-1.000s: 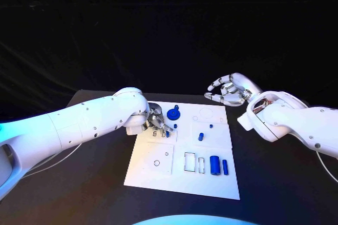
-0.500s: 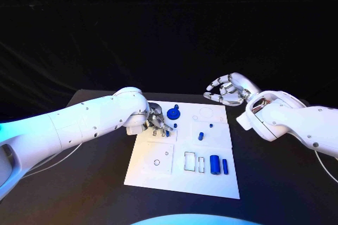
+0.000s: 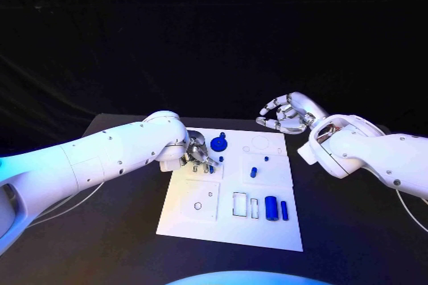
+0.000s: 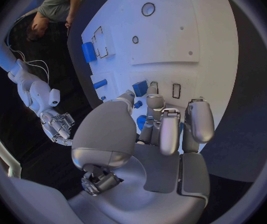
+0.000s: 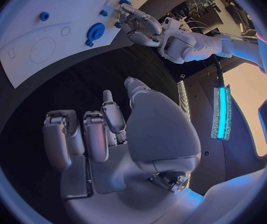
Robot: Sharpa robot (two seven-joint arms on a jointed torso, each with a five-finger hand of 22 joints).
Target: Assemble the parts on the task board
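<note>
Dim room, bluish light, fisheye edges

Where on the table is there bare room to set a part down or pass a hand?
Bare black table lies left of the task board, under the left arm, and right of it near the front edge. The board's front-left corner is free too. It is crowded at the far-left end, where the left hand sits among blue parts.

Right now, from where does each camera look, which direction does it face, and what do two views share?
Head view: from the robot's head, down at the task board; both arms enter, left hand over the board's far left, right hand beyond its far edge.
Left wrist view: behind the left hand, facing the board.
Right wrist view: behind the right hand, facing the table's far side.
Shared: the blue gear.
</note>
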